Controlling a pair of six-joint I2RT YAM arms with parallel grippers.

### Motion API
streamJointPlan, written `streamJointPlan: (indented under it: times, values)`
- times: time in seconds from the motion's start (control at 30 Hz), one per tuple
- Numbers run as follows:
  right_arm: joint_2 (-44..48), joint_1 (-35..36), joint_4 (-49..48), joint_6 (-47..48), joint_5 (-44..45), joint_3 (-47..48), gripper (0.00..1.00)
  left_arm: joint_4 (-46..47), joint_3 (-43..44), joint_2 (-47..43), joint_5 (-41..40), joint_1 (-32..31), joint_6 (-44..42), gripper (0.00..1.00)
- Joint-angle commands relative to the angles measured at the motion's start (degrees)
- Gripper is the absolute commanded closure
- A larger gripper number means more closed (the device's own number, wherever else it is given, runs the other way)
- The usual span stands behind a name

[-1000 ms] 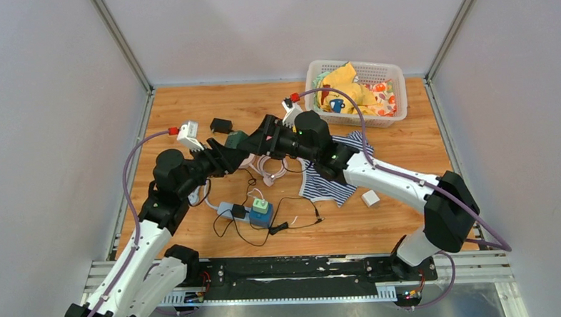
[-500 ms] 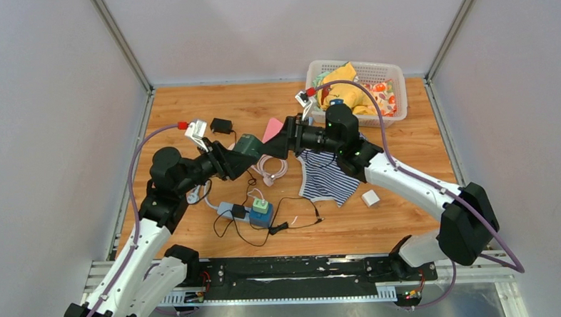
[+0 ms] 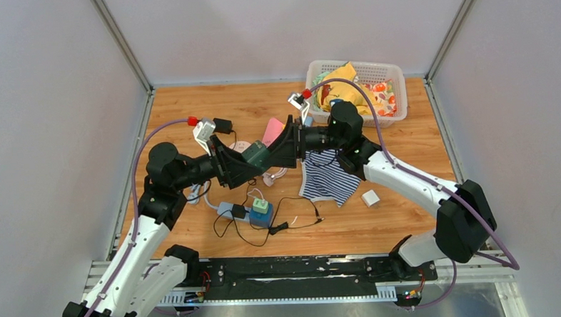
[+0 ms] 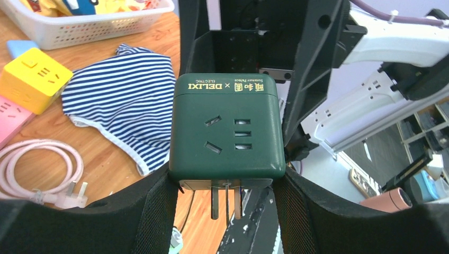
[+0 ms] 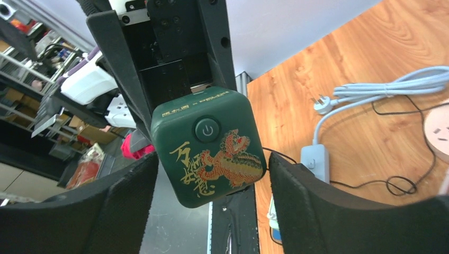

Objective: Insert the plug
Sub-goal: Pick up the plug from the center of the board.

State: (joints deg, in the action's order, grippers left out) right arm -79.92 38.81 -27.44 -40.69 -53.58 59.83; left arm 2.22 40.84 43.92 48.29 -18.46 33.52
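Note:
A dark green cube plug adapter (image 3: 257, 156) hangs in the air above the table's middle. My left gripper (image 4: 227, 177) is shut on its two sides, with the metal prongs (image 4: 225, 201) pointing down in the left wrist view. My right gripper (image 5: 212, 180) faces it from the right, open; its fingers (image 5: 317, 201) flank the cube (image 5: 209, 145) with a gap on each side. A light blue power strip (image 3: 238, 211) lies on the table below, with a blue and green cube (image 3: 261, 211) plugged in.
A white basket (image 3: 395, 75) of clothes stands at the back right. A striped cloth (image 3: 326, 178), a coiled pink cable (image 3: 271, 169), a pink block (image 3: 273, 129), a black adapter (image 3: 222, 124), a small white block (image 3: 370, 197) and thin black wires (image 3: 294, 218) lie about.
My left gripper has carried the green cube to the right and a little nearer. My right gripper has drawn back to the right and stays around the cube.

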Motion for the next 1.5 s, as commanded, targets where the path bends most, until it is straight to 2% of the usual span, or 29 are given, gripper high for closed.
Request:
streamJointPlan:
  times: [0.0, 0.2, 0.3, 0.4, 0.47, 0.57, 0.83, 0.97, 1.23, 1.33, 1.47]
  values:
    - [-1.9, -0.3, -9.6, -5.0, -5.7, -0.2, 0.28, 2.1, 1.6, -0.2, 3.4, 0.3, -1.5, 1.0]
    - [-4.8, -0.3, -21.1, -13.0, -8.5, -1.8, 0.41, 2.1, 1.5, 0.4, 3.2, 0.3, -2.2, 1.0]
    - [-5.5, -0.3, -23.5, -14.6, -9.3, -2.4, 0.56, 2.1, 1.4, 0.5, 2.7, 0.3, -2.5, 1.0]
    - [-6.0, -0.3, -26.0, -16.3, -10.0, -2.8, 0.77, 2.1, 0.9, 0.6, 1.4, 0.3, -2.5, 1.0]
    - [-6.0, -0.2, -26.7, -17.0, -10.1, -2.7, 0.87, 2.2, 0.4, 0.9, 0.2, 0.3, -2.1, 0.89]
    - [-5.9, -0.4, -25.5, -16.6, -9.5, -2.3, 0.99, 2.2, -0.1, 1.4, -1.3, 0.3, -1.4, 0.58]
    - [-3.8, -1.4, -9.6, -8.5, -4.5, 0.2, 1.0, 2.2, -3.3, -1.4, -6.6, 0.3, -0.6, 0.16]
    - [-2.8, -1.8, -0.7, -4.0, 0.2, 2.1, 1.0, 2.2, -5.2, -3.8, -8.9, 0.3, -0.7, 0.01]
    - [-2.4, -1.8, 10.8, 1.9, 8.5, 5.3, 1.0, 2.0, -9.2, -6.0, -12.4, 0.3, -2.2, 0.0]
    - [-2.5, -1.9, 10.6, 1.5, 7.0, 5.6, 1.0, 2.1, -9.7, -6.0, -13.9, 0.3, -1.6, 0.0]
    - [-1.5, -1.8, 5.5, -1.0, 5.5, 4.0, 1.0, 2.1, -8.6, -6.2, -13.9, 0.3, 1.0, 0.0]
